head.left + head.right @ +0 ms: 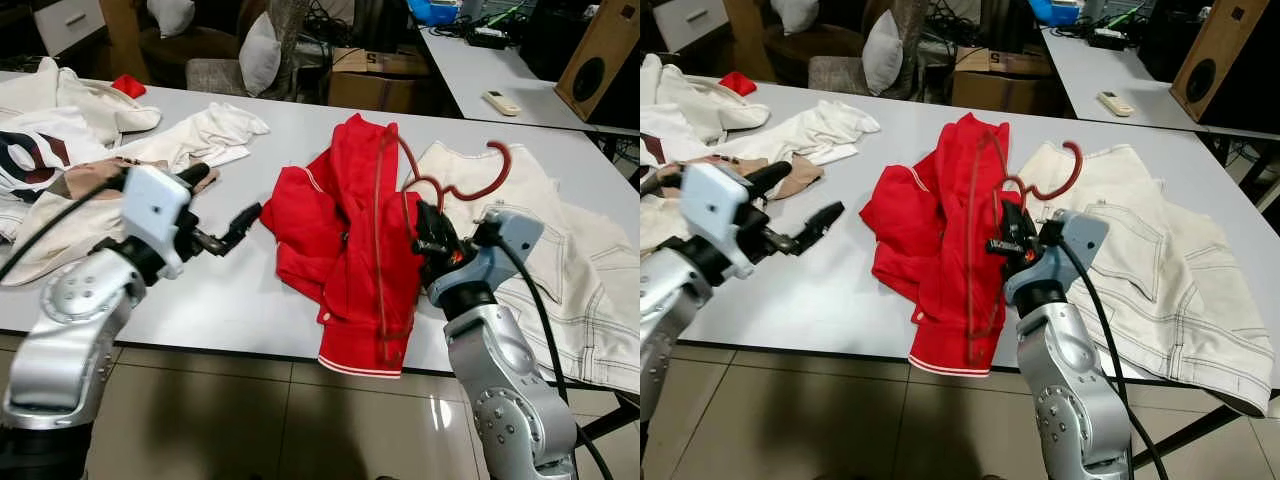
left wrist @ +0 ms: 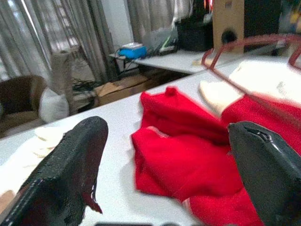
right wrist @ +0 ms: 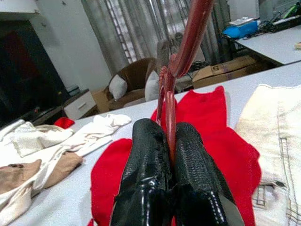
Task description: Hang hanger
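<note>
A dark red wire hanger [image 1: 462, 187] is held above a red garment [image 1: 345, 240] that lies crumpled on the white table [image 1: 220, 290], one end draped over the front edge. My right gripper [image 1: 432, 232] is shut on the hanger's neck just below the hook [image 3: 190, 33], holding it up above the cloth. One long hanger arm [image 1: 379, 240] runs down in front of the red fabric. To the left of the garment, my left gripper [image 1: 222, 208] hovers over the table, open and holding nothing, its fingers [image 2: 66, 174] pointing at the red cloth [image 2: 188, 155].
Cream trousers [image 1: 560, 260] lie right of the red garment. White and beige clothes [image 1: 120, 150] cover the table's left part. A second table with a remote [image 1: 502, 102], a wooden speaker [image 1: 600, 60], chairs and boxes stand behind. Tiled floor runs below the front edge.
</note>
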`<state>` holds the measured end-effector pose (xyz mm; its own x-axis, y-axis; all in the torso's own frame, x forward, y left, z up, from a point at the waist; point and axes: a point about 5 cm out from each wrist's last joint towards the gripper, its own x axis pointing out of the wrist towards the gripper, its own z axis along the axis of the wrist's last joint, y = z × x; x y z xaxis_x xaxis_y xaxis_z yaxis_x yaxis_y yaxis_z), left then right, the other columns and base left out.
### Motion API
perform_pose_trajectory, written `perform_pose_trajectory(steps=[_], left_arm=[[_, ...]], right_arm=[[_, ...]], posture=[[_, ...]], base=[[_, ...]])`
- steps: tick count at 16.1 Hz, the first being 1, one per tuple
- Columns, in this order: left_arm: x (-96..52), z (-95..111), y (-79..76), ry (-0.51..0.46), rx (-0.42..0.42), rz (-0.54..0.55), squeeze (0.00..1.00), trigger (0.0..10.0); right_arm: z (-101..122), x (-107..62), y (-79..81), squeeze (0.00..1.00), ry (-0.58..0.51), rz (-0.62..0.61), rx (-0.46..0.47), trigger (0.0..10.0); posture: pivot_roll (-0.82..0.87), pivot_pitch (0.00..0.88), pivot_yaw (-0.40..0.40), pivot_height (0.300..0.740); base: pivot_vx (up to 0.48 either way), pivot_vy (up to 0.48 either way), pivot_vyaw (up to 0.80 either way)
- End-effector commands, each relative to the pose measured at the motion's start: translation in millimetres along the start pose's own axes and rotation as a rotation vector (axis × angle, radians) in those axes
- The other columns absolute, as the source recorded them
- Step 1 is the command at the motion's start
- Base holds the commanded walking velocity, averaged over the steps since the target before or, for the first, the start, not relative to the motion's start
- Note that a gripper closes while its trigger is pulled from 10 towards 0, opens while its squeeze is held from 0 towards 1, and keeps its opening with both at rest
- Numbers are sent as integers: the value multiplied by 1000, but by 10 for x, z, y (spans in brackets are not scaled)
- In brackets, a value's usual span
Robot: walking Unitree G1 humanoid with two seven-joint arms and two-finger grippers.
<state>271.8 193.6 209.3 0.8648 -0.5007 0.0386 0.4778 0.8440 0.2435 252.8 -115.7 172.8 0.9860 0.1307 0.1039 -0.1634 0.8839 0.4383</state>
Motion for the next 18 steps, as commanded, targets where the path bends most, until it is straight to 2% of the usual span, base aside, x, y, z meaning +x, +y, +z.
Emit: perform_pose_trajectory(steps=[1,2,3,4,5,6,7,8,9,12,13,14,15,17,18], left_arm=[[-4,20,-34,-31,-80,-17,1000,10000],[-5,-22,-84,-45,-146,-5,1000,10000],[-4,-37,-94,-50,-163,1,1000,10000],[3,-60,-126,-72,-220,20,1000,10000],[12,-83,-157,-79,-248,40,1000,10000],[27,-105,-194,-74,-237,53,1000,10000],[68,-116,-233,-65,-214,87,580,10000],[83,-104,-232,-72,-199,99,59,10000],[134,-123,-203,-49,-126,155,0,10000],[183,-117,-219,-26,-102,160,0,10000],[203,-165,-210,-1,-97,188,0,10000],[210,-216,-225,28,-88,204,0,10000],[216,-235,-252,41,-79,202,0,10000],[227,-229,-268,37,-79,204,0,10000],[230,-219,-235,37,-72,224,0,10000]], right_arm=[[118,28,-40,0,-54,-28,19,10000],[178,54,-117,0,-65,-52,-21,10000],[201,64,-144,0,-69,-61,-34,10000],[288,91,-225,0,-77,-84,-49,10000],[398,112,-269,0,-109,-76,-67,10000],[503,129,-313,0,-153,-83,-94,10000],[583,144,-377,0,-163,-113,-187,10000],[581,142,-398,0,-143,-130,-214,10000],[564,137,-396,0,-120,-118,-237,10000],[521,115,-338,0,-77,-66,-251,10000],[528,138,-300,0,-83,-68,-300,10000],[571,158,-264,0,-125,-54,-304,10000],[609,151,-206,0,-154,-16,-242,10000],[626,151,-218,0,-168,-41,-238,10000],[603,160,-187,0,-171,-23,-168,10000]], posture=[[-80,0,-56,740],[-79,0,-55,740],[-78,0,-56,740],[-77,0,-57,740],[-73,0,-56,740],[-71,0,-55,740],[-74,0,-52,740],[-77,0,-49,740],[-77,0,-44,740],[-74,0,-37,740],[-81,0,-22,740],[-82,0,-20,740],[-79,0,-24,740],[-77,0,-28,740],[-75,0,-31,740]], base=[[0,0,0],[0,0,0],[0,0,0],[0,0,0],[0,0,0],[0,0,0],[0,0,0],[0,0,0],[0,0,0],[0,320,0],[0,480,0],[0,461,0],[0,480,0],[0,480,0],[0,480,0]])
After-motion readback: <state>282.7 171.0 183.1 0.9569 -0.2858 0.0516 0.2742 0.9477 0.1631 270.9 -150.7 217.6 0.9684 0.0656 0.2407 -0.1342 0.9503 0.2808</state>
